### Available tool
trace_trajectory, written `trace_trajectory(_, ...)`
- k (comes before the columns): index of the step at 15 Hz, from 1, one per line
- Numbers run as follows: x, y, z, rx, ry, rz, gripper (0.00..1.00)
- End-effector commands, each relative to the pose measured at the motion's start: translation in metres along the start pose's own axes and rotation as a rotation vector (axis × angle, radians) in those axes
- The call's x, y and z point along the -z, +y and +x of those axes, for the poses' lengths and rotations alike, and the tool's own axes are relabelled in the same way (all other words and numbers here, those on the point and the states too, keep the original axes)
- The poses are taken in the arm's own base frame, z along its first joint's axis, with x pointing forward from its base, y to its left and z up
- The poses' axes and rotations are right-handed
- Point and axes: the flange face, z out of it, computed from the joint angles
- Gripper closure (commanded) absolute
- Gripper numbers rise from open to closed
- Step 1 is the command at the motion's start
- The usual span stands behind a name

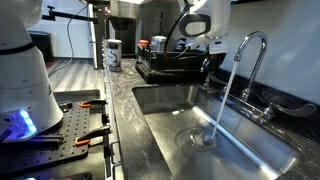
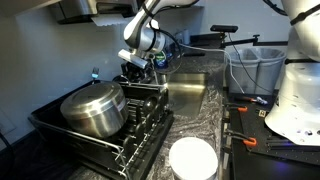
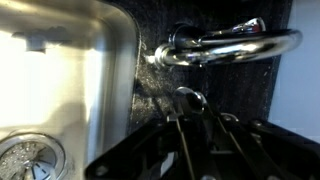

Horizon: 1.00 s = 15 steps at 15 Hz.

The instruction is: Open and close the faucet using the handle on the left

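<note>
The tall chrome faucet (image 1: 258, 45) arches over the steel sink (image 1: 240, 150), and water (image 1: 222, 100) runs from its spout into the drain. In the wrist view a curved chrome lever (image 3: 240, 45) lies across the top. Below it is the small chrome handle (image 3: 187, 98), with its knob at my fingertips. My gripper (image 3: 190, 118) has its dark fingers drawn close on either side of the handle's base. In both exterior views the gripper (image 1: 207, 62) (image 2: 140, 62) hangs low beside the dish rack, at the faucet's base. The matching second handle (image 1: 268, 112) stands free.
A black dish rack (image 1: 165, 65) (image 2: 110, 135) sits right beside the gripper and holds a steel pot (image 2: 92, 108). The sink basin (image 3: 60, 80) lies to one side. A white round container (image 2: 192, 158) stands on the counter, and a white robot base (image 2: 295, 90) on a black board beside it.
</note>
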Motion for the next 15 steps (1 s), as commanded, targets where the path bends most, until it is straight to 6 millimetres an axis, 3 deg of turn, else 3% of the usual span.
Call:
trace_trajectory(1, -0.002, -0.004, -0.017, -0.003, -0.003, 0.02, 0.95)
trace_trajectory(15, -0.013, -0.031, -0.016, -0.002, 0.027, 0.071, 0.95)
